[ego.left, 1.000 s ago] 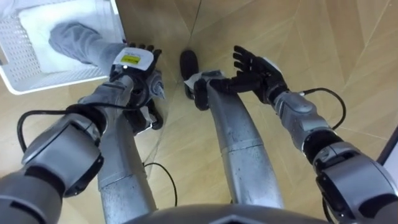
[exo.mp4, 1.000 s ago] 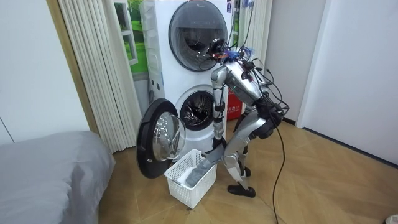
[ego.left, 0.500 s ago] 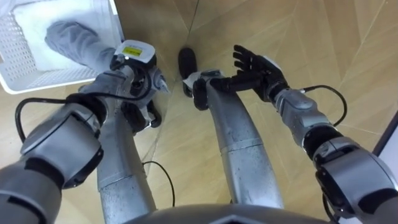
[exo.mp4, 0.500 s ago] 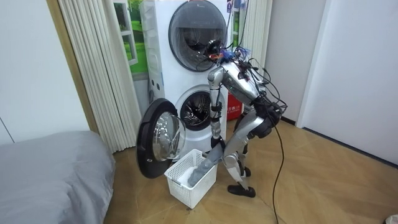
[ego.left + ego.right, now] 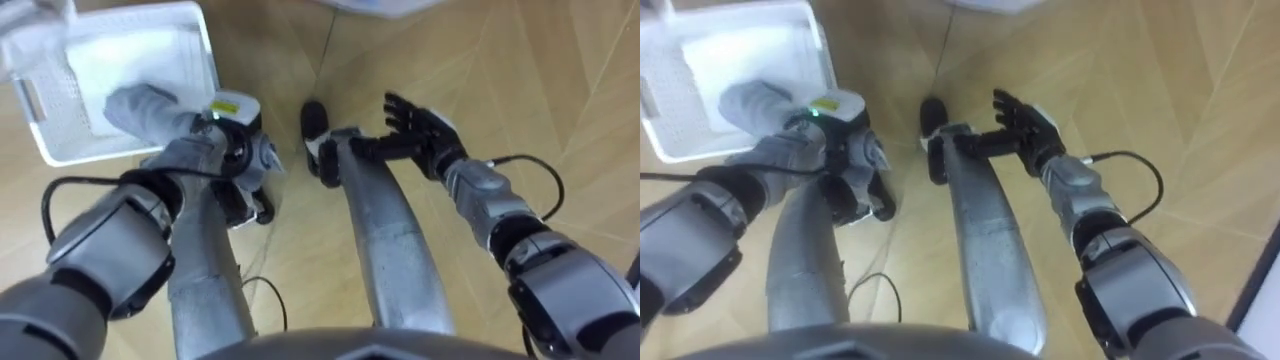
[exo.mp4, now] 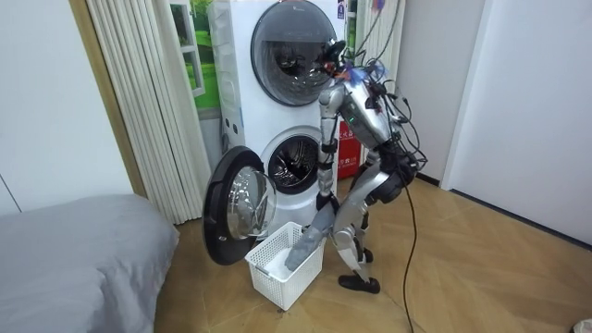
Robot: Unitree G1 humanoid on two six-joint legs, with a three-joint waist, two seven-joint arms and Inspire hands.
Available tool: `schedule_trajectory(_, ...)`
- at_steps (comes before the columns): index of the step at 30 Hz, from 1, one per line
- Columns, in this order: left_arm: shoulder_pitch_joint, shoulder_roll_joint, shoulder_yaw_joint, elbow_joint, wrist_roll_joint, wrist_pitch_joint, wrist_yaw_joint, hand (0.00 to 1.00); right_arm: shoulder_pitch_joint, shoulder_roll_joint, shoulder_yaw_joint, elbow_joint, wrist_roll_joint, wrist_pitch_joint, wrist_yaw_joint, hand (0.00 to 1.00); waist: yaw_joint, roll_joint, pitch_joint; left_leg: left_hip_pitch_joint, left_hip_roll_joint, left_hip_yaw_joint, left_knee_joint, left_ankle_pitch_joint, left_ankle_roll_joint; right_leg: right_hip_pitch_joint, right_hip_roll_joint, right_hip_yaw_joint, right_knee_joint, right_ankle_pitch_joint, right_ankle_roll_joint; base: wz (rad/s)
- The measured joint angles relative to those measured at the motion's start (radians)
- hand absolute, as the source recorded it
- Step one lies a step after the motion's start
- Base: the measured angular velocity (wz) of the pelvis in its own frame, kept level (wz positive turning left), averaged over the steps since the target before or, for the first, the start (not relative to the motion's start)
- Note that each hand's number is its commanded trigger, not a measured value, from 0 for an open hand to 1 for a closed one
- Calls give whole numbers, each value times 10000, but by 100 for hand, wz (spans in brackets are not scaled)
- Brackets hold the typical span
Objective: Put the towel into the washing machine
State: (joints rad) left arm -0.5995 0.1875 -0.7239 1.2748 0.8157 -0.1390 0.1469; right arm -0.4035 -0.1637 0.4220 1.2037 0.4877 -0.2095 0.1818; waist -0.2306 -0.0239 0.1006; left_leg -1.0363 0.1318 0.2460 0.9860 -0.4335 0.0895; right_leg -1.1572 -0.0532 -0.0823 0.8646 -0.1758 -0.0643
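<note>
One towel (image 5: 138,102), gripped in left-hand fingers (image 5: 207,122)

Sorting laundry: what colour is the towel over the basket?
Grey. The towel shows best in the left eye view, above the white basket.

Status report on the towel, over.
Left robot hand shut on grey towel, its end in white basket. Right robot hand open, empty. Washer door open.
</note>
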Motion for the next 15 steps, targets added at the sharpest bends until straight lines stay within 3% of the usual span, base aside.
schedule_trajectory(4, 441, -230, 799, 10, -131, -428, 267, 100, 461, 0, -76, 174, -395, -73, -179, 0, 284, 20, -17, 1270, -36, 188, -559, 54, -9, 1182, -5, 4, -494, 83, 44, -10)
schedule_trajectory(11, 727, -130, 2011, 4, -1311, -949, 1175, 100, 850, -134, -125, 538, -771, -100, -157, 0, 457, 152, -101, 2896, -59, 245, -1289, 103, -17, 2848, -167, -449, -1202, 87, 43, -2)
schedule_trajectory(15, 743, 13, 2337, -230, -1955, -1019, 1566, 100, 927, -140, -116, 731, -782, -87, -67, 0, 496, 206, -120, 3558, -66, 241, -1632, 129, -41, 3543, -184, -621, -1554, 96, 50, 0)
